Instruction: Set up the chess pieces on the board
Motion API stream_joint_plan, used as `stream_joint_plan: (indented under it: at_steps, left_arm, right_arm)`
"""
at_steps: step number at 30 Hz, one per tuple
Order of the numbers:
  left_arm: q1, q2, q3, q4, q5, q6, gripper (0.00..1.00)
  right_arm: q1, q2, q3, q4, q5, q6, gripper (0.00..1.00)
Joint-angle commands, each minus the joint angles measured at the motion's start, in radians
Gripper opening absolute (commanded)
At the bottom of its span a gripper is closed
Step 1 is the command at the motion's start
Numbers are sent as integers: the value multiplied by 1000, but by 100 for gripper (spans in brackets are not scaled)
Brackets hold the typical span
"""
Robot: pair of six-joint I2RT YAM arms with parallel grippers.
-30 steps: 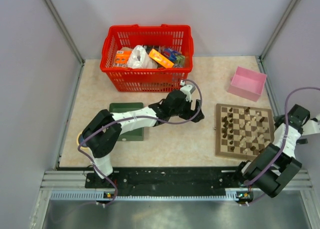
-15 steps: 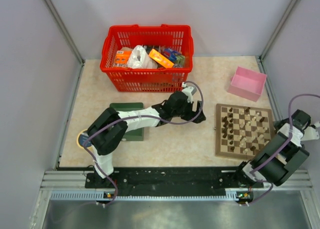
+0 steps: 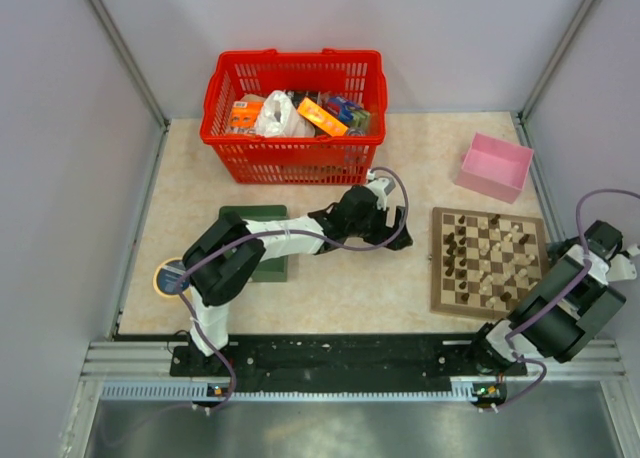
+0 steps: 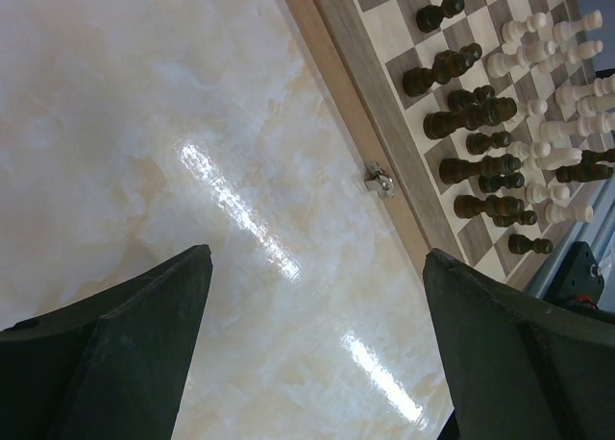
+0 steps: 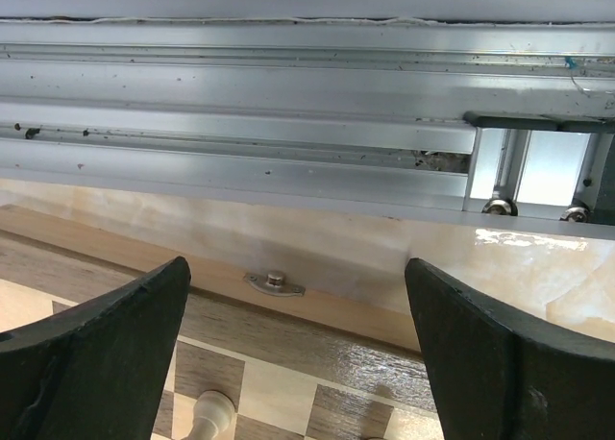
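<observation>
The board (image 3: 438,268) lies at the right of the table, with dark chess pieces (image 3: 455,253) mostly on its left half and pale pieces (image 3: 515,268) on its right. My left gripper (image 3: 396,228) is open and empty, low over bare table just left of the board. In the left wrist view (image 4: 317,257) the board's rim (image 4: 336,85) with a small latch, dark pieces (image 4: 471,113) and pale pieces (image 4: 567,94) lie ahead. My right gripper (image 3: 572,256) is open and empty at the board's right edge. Its wrist view (image 5: 298,267) shows the rim (image 5: 317,305) and one pale piece (image 5: 207,416).
A red basket (image 3: 295,113) of packets stands at the back. A pink box (image 3: 493,166) sits behind the board. A green tray (image 3: 255,240) lies under the left arm, with a round yellow-rimmed disc (image 3: 170,276) at the far left. An aluminium rail (image 5: 288,123) runs along the table's near edge.
The left arm's elbow has swung, uncovering the round disc, while its gripper stayed near the board's left edge. The right arm has folded down towards the near right.
</observation>
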Motion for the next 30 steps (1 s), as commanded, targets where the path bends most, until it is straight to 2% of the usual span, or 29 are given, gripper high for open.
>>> stream_joint_plan:
  at_steps: [1,18,24,30]
  left_arm:
    - [-3,-1,26,68,12,-12,96]
    - [1,-15,-13,82,-6,-35,96]
    - [0,-22,-95,197,60,-131,92]
    - [-2,-19,-135,244,52,-167,90]
  right_arm:
    - [10,23,5,-31,-81,-31,94]
    - [145,-135,-99,-54,-110,36,94]
    - [150,-271,-137,-95,-87,42,94]
    - [150,-335,-144,-106,-172,16,95]
